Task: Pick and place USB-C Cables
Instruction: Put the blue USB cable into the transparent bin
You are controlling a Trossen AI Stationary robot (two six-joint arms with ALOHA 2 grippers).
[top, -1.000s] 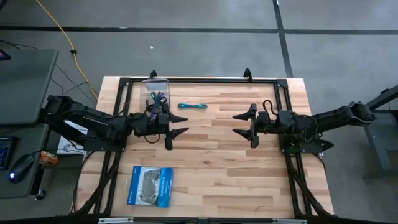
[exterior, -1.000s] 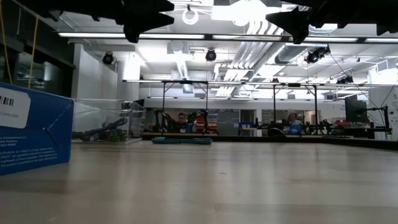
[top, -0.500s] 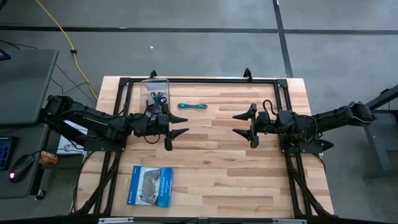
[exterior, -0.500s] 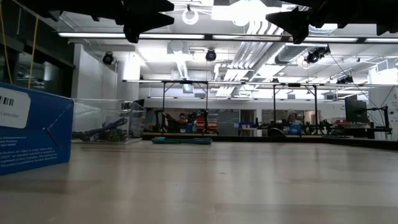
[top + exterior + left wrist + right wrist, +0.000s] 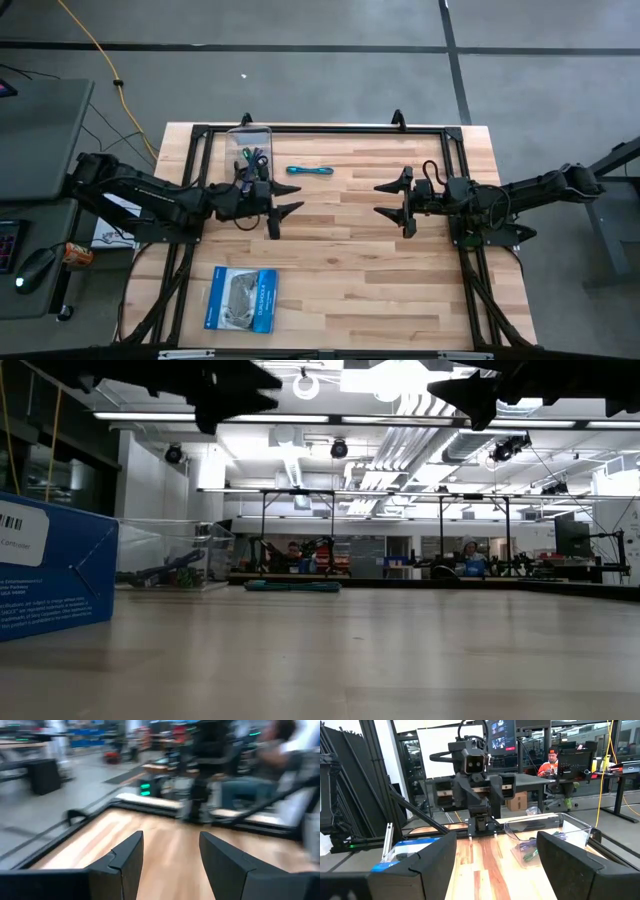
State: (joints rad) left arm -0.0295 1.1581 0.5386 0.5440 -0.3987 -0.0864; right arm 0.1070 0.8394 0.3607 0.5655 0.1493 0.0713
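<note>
A teal-blue USB-C cable [image 5: 309, 171] lies on the wooden table toward the far edge; it also shows in the low view [image 5: 292, 586]. The purple and green cables [image 5: 252, 157] lie inside a clear container [image 5: 250, 140] at the far left, which the right wrist view also shows [image 5: 555, 832]. My left gripper [image 5: 292, 205] hovers open above the table, near the container and on the near side of the teal cable. My right gripper [image 5: 378, 199] hovers open at mid-right and faces the left one. Neither has anything between its fingers [image 5: 170, 845] [image 5: 497, 845].
A blue-and-white flat packet [image 5: 240, 298] lies near the front left and looms large in the low view [image 5: 50, 570]. A black frame [image 5: 330, 128] runs along the table's far and side edges. Bare wood lies between the two grippers. People sit in the room beyond.
My left gripper has stayed in place but swung its fingers a little toward the table's far edge; the gap between them looks unchanged. The cables have not moved.
</note>
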